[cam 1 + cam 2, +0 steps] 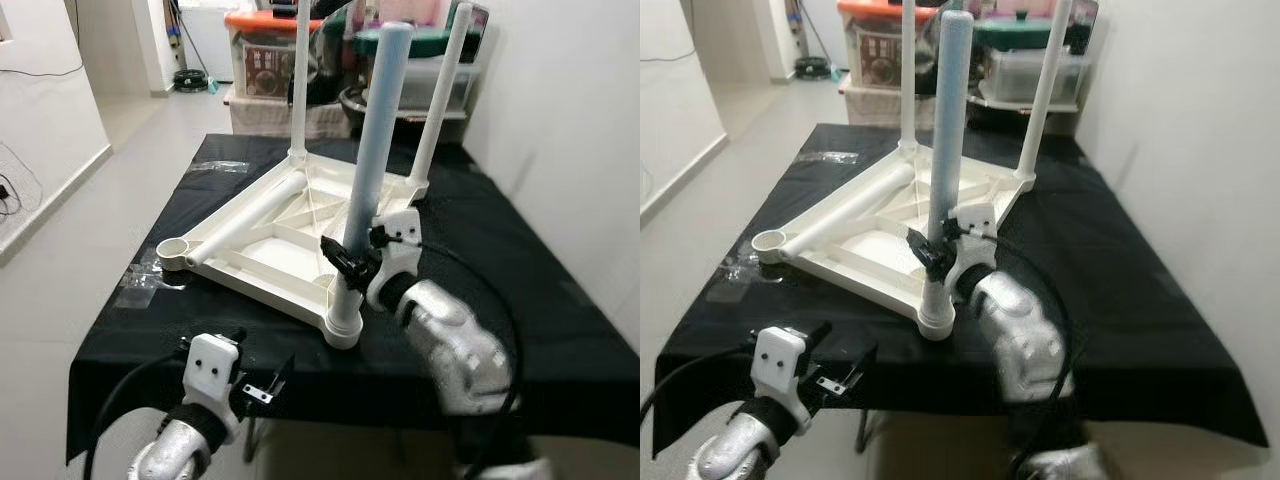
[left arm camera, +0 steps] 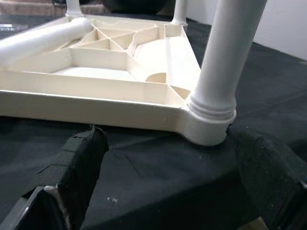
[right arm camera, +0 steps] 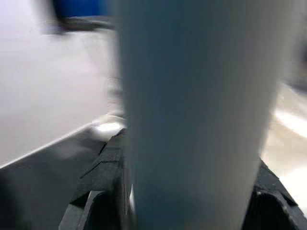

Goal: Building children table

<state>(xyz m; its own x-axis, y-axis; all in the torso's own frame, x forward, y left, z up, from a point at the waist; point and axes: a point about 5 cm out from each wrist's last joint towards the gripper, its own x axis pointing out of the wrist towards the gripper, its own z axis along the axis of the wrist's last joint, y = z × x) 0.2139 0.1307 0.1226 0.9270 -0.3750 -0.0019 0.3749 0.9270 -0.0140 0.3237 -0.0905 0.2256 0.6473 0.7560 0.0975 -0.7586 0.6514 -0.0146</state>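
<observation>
Tabletop [image 1: 262, 240]: white, upside down on my black worktop [image 1: 520, 270]. Three legs upright in corner sockets; a fourth leg [image 1: 250, 222] lies loose across it. My right claw [image 1: 352, 262] grips the near leg [image 1: 375, 140] low. My left claw [image 1: 262, 385], open, hangs at the worktop's near edge.

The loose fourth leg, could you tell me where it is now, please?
It lies across the upturned table frame, on its left half, one end beside the empty corner socket.
</observation>
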